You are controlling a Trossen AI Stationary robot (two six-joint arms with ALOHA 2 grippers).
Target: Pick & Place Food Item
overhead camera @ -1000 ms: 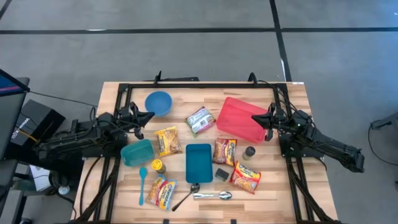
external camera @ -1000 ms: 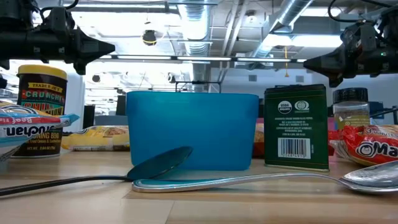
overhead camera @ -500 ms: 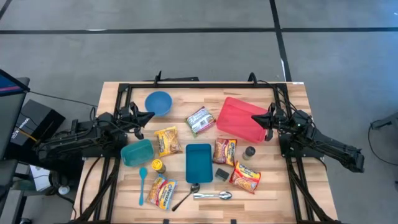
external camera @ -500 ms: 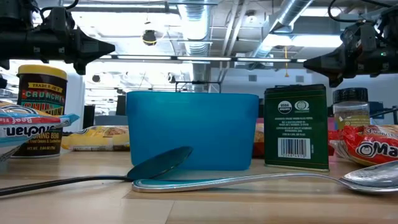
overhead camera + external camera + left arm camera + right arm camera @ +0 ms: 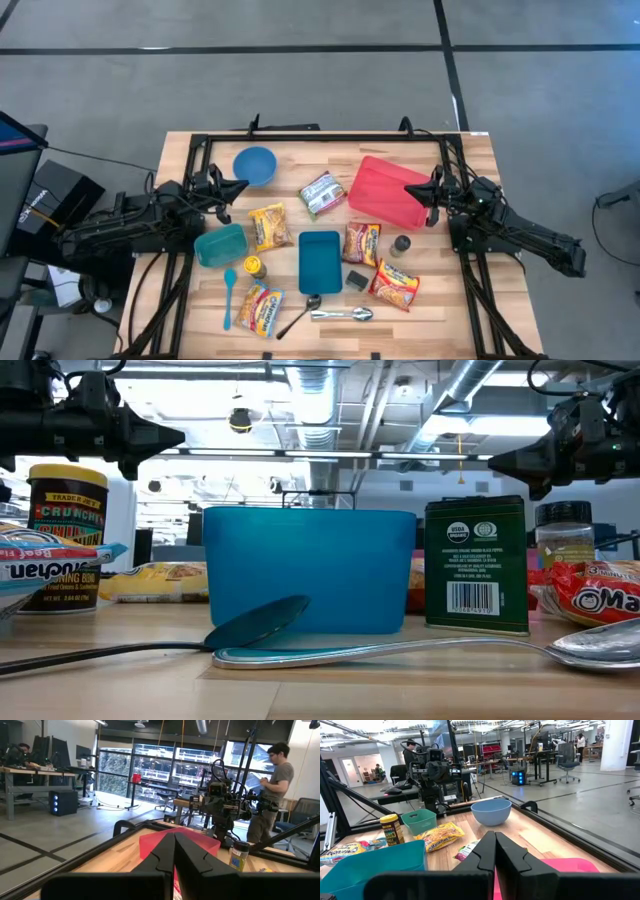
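Note:
Several ramen packets lie flat on the wooden table, among them one (image 5: 268,226) left of centre and one (image 5: 396,284) at the near right. A green-and-white food packet (image 5: 322,193) lies mid-table. My left gripper (image 5: 240,186) hovers shut at the table's left, next to the blue bowl (image 5: 255,165), holding nothing; its fingers (image 5: 175,836) are closed together. My right gripper (image 5: 410,188) hovers shut over the red bin (image 5: 385,190), also holding nothing; its fingers (image 5: 495,834) are closed. In the low view both grippers (image 5: 180,435) (image 5: 493,461) stand well above the items.
A blue rectangular container (image 5: 320,262) stands at centre and a teal bin (image 5: 220,245) at the left. A yellow-lidded jar (image 5: 254,267), a spice bottle (image 5: 401,245), a dark box (image 5: 357,280), a teal spoon (image 5: 229,298) and two spoons (image 5: 340,314) lie near the front. A person (image 5: 274,795) stands beyond the table.

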